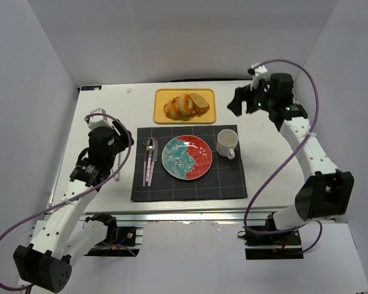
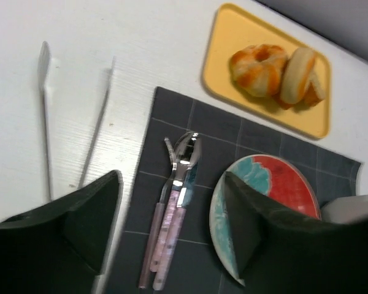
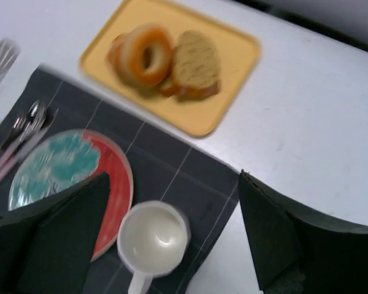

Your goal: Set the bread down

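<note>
The bread lies on a yellow tray (image 1: 161, 97) at the back of the table: a ring-shaped bagel (image 1: 185, 103) leaning against a flat tan slice (image 1: 201, 101). The right wrist view shows the bagel (image 3: 148, 54) and the slice (image 3: 196, 64) side by side; the left wrist view shows the bagel (image 2: 257, 67) and the slice (image 2: 297, 75) too. My right gripper (image 1: 241, 101) hovers to the right of the tray, open and empty (image 3: 173, 177). Over the table's left side, beside the placemat, my left gripper (image 1: 118, 130) is open and empty (image 2: 172, 177).
A dark placemat (image 1: 190, 184) carries a red and teal plate (image 1: 187, 157), a white mug (image 1: 227, 144) to its right and purple-handled cutlery (image 1: 150, 159) to its left. White tongs (image 2: 46, 92) lie on the table left of the mat.
</note>
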Robot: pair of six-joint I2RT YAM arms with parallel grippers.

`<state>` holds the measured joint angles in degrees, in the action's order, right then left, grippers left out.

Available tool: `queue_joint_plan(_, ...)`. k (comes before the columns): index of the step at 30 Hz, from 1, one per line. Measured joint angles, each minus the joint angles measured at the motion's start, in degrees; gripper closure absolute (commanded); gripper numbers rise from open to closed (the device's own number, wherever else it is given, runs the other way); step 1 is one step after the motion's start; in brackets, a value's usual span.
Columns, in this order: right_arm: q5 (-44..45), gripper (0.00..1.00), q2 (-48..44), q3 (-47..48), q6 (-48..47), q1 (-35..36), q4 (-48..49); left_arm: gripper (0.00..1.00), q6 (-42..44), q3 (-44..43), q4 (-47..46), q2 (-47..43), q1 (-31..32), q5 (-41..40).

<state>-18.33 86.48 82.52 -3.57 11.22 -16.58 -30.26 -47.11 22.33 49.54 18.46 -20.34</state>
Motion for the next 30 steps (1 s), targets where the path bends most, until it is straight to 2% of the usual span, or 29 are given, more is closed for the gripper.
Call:
queue_joint_plan(1, -4.28, 0.23, -1.64, -3.10, -1.97, -1.14, 0.02, 0.63, -0.35, 0.00, 0.46, 0.09, -0.28, -0.09)
queue_joint_plan(3, -13.51, 0.48, -5.31, -9.40, -9.77, -3.43, -0.07, 0.92, -0.98, 0.00, 1.18, 0.55, -1.95, 0.42)
queue_joint_plan(4, -18.25, 0.71, -7.34, -12.39, -13.51, -4.26, -0.39, 1.00, -0.66, 0.00, 1.79, 0.90, -3.26, 2.32)
queue_joint_plan(5, -22.08, 0.72, -9.05, -14.60, -16.41, -5.07, -1.22, 1.00, -0.92, 0.00, 1.81, 1.44, -4.92, 2.56)
queue_joint_plan(6, -25.77, 0.81, -10.40, -16.15, -19.50, -5.60, -1.81, 1.00, -0.63, 0.02, 1.99, 2.19, -7.61, 5.07)
queue_joint_plan(7, -29.66, 0.81, -11.54, -17.27, -23.54, -5.70, -2.73, 1.00, -0.50, 0.26, 2.01, 3.10, -10.54, 7.43)
queue_joint_plan(8, -33.07, 0.71, -11.78, -17.44, -26.56, -5.70, -3.43, 0.97, -0.33, 0.74, 1.88, 4.09, -13.81, 9.42)
queue_joint_plan(10, -38.14, 0.39, -12.85, -18.32, -30.69, -5.31, -4.74, 0.58, 0.70, 1.77, 2.12, 6.19, -19.30, 12.57)
queue_joint_plan(11, -39.87, 0.18, -12.87, -18.49, -32.33, -5.20, -5.53, 0.37, 1.46, 2.21, 2.56, 7.72, -21.53, 13.40)
queue_joint_plan(13, -41.92, 0.12, -12.72, -18.71, -35.63, -5.18, -7.69, 0.29, 2.75, 2.58, 3.56, 11.08, -23.96, 14.23)
queue_joint_plan(19, -43.56, 0.11, -12.59, -20.39, -40.00, -5.20, -10.54, 0.26, 8.96, 3.37, 3.50, 17.44, -24.35, 15.69)
queue_joint_plan(30, -43.28, 0.11, -12.61, -23.39, -37.33, -5.20, -8.52, 0.26, 18.86, 2.03, -2.54, 34.84, -24.35, 20.24)
